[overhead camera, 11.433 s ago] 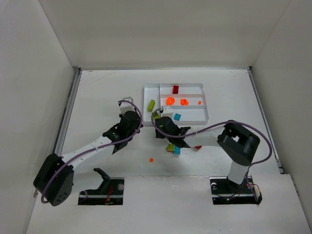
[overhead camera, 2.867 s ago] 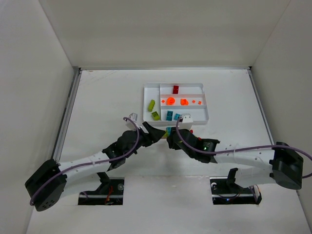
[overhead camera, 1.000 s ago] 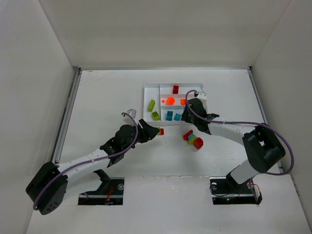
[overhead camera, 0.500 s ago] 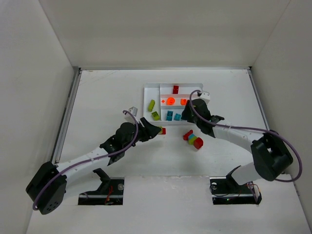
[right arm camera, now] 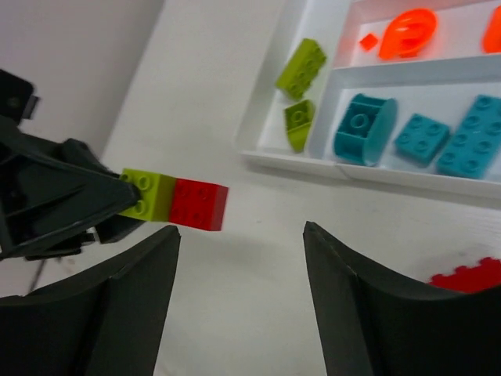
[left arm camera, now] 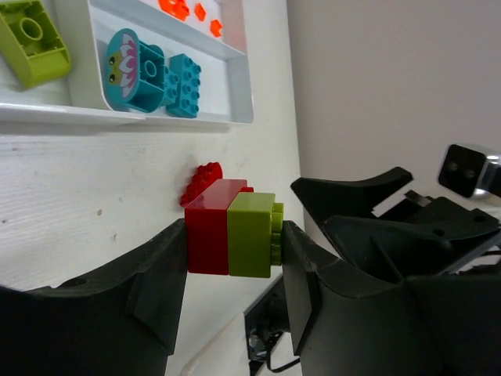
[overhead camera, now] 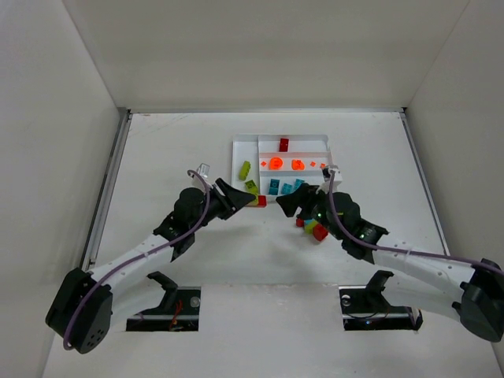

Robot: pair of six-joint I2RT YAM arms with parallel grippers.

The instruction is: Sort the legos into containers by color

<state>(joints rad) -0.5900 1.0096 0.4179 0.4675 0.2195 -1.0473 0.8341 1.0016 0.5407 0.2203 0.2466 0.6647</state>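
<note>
Left fingers (left arm camera: 160, 270) clamp a joined red-and-green brick pair (left arm camera: 231, 237), near the front edge of the tray (overhead camera: 244, 151). Right fingers (right arm camera: 137, 286) stand wide apart and empty, facing that pair. Beside them, loose red and green bricks (overhead camera: 313, 227) lie on the counter (overhead camera: 173, 150). The tray's sections hold green, red, orange and teal pieces.

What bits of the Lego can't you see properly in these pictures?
- Top view: the right arm partly covers the loose bricks.
- Left wrist view: a red piece sits half hidden behind the held red-and-green brick.
- Right wrist view: a red studded piece is cut off by the picture's edge.
- Top view: tiny orange bits are too small for shape.
</note>
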